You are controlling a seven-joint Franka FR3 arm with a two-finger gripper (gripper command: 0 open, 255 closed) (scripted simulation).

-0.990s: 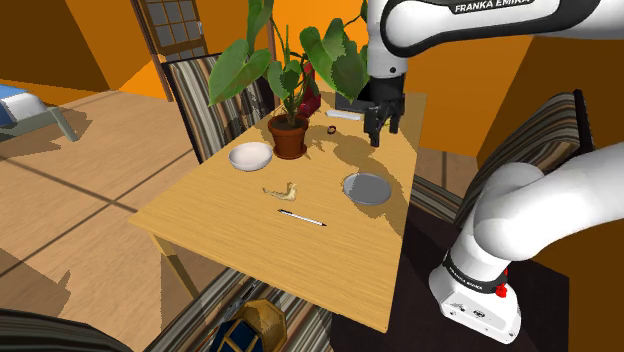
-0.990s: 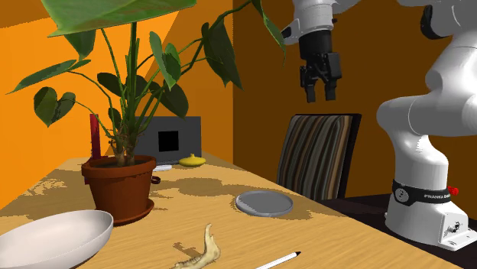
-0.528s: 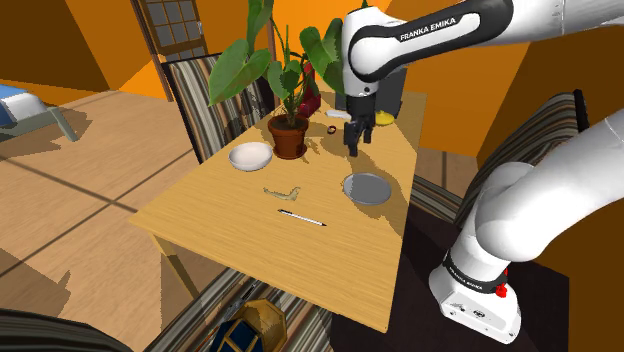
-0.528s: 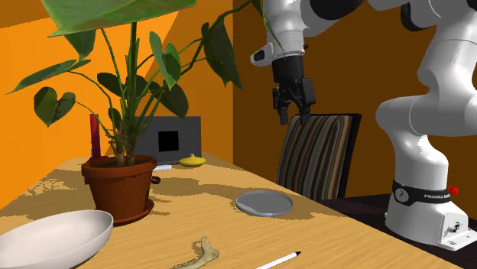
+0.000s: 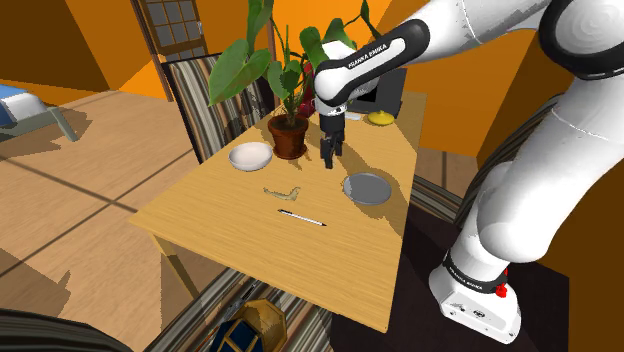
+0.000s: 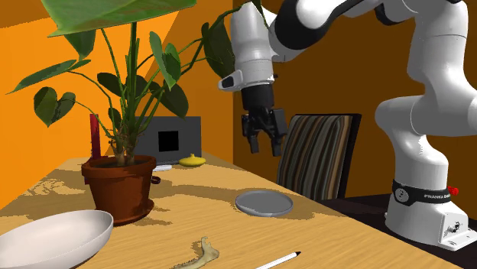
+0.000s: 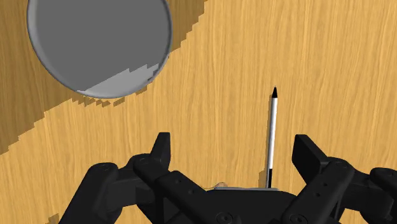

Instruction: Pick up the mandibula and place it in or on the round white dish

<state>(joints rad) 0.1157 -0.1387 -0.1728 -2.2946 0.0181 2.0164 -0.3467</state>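
Claw (image 6: 264, 148) downward, fingers (image 7: 161, 147) apart, above table (image 5: 220, 215)

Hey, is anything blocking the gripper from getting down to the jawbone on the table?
Nothing visible. The open gripper hangs above the table; the jawbone lies on bare wood toward the shoulder view's lower left, and the pen lies farther off.

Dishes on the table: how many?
2. A white bowl sits beside the plant pot; a flat grey plate lies apart from it, near the pen. The plant's leaves may hide others.
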